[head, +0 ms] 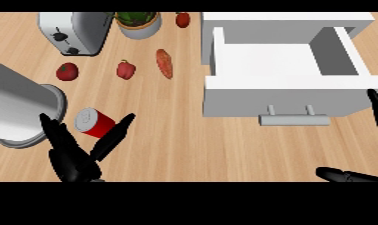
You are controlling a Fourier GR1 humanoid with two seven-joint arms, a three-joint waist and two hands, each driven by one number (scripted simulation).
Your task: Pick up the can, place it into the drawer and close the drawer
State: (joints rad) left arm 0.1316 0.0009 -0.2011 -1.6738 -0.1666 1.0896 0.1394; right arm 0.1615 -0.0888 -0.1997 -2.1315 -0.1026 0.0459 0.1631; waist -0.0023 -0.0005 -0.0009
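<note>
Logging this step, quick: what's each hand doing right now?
Left hand: open, fingers either side of the can, not curled round it.
Right hand: open, holding nothing.

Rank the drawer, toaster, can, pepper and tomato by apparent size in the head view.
1. drawer
2. toaster
3. can, though it sits nearer the camera
4. pepper and tomato look alike; not ranked

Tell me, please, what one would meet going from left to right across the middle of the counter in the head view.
round red fruit → red bell pepper → sweet potato → open white drawer
</note>
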